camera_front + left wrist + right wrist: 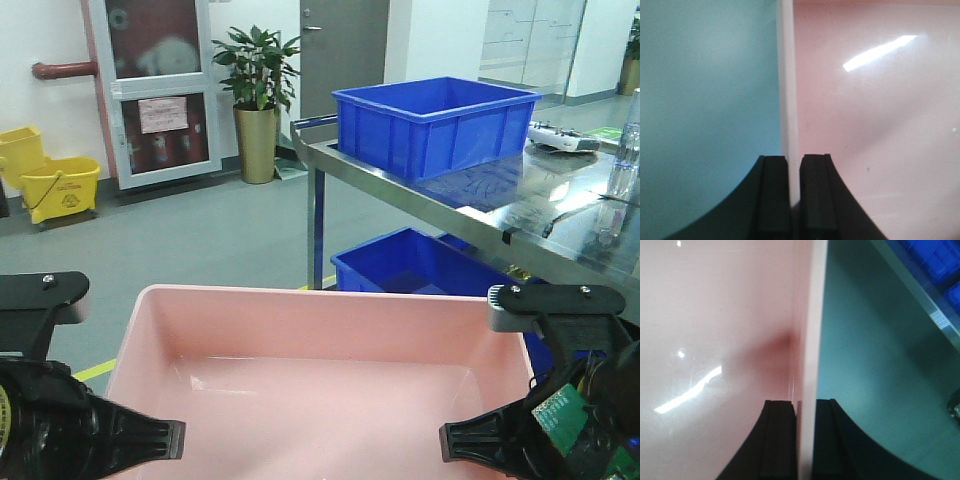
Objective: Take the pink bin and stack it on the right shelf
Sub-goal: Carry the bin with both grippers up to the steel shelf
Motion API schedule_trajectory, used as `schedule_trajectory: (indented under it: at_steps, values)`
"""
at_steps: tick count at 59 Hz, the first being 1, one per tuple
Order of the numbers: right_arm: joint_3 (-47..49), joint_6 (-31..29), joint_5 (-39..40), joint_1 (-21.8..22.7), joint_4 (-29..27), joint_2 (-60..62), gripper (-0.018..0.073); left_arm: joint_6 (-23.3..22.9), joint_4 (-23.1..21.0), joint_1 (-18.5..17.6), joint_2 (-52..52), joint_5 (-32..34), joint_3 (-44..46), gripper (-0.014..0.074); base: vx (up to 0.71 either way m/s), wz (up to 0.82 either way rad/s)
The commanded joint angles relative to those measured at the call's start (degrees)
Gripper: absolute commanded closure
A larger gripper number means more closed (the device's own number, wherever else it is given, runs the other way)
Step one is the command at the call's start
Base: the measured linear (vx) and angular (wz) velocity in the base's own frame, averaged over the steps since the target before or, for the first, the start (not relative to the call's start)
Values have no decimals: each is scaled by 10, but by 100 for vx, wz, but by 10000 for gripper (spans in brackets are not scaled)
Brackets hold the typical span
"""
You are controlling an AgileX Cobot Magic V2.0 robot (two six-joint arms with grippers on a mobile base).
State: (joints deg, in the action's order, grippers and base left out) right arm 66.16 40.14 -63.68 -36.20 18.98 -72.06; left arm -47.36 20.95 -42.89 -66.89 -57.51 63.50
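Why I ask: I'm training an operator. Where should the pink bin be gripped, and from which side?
Grip the pink bin by its two side walls, one arm per side, a finger inside and one outside each rim. The walls are thin enough to pinch; the bin looks too wide for one gripper. The left gripper and right gripper hold it so.

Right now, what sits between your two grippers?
The pink bin, in the front view. The left gripper pinches its left wall and the right gripper its right wall; each wrist view shows rim between the jaws.
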Motion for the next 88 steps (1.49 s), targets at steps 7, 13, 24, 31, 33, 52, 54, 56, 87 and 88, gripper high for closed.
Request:
schedule_trajectory:
  at_steps: [7, 13, 24, 31, 33, 52, 54, 56, 87, 88]
  values:
    - [15, -4, 8, 2, 45, 13, 561, -5, 26, -3, 17, 29, 17, 540, 46, -15]
    - [15, -4, 9, 2, 45, 13, 561, -5, 26, -3, 17, 29, 17, 540, 46, -14]
    - [15, -4, 9, 2, 45, 13, 561, -5, 26, -3, 17, 29, 17, 540, 48, -16]
    - [15, -4, 10, 2, 45, 13, 561, -5, 26, -3, 17, 29, 17, 540, 47, -19]
    - [15, -4, 10, 2, 45, 13, 561, -5, 26, -3, 17, 29, 17, 540, 45, -21]
    - [15, -4, 10, 2, 45, 13, 561, -5, 27, -3, 17, 29, 17, 540, 42, -32]
    - [15, -4, 10, 2, 45, 13, 561, -5, 27, -3, 17, 29, 17, 540, 38, -45]
    - [15, -4, 10, 2, 45, 13, 561, -5, 27, -3, 17, 29, 17, 540, 37, -47]
    - [15, -4, 10, 2, 45, 13, 561, -5, 27, -3, 17, 29, 17, 540, 32, -70]
    - [15, -4, 10, 2, 45, 13, 561, -5, 27, -3, 17, 29, 17, 540, 26, -75]
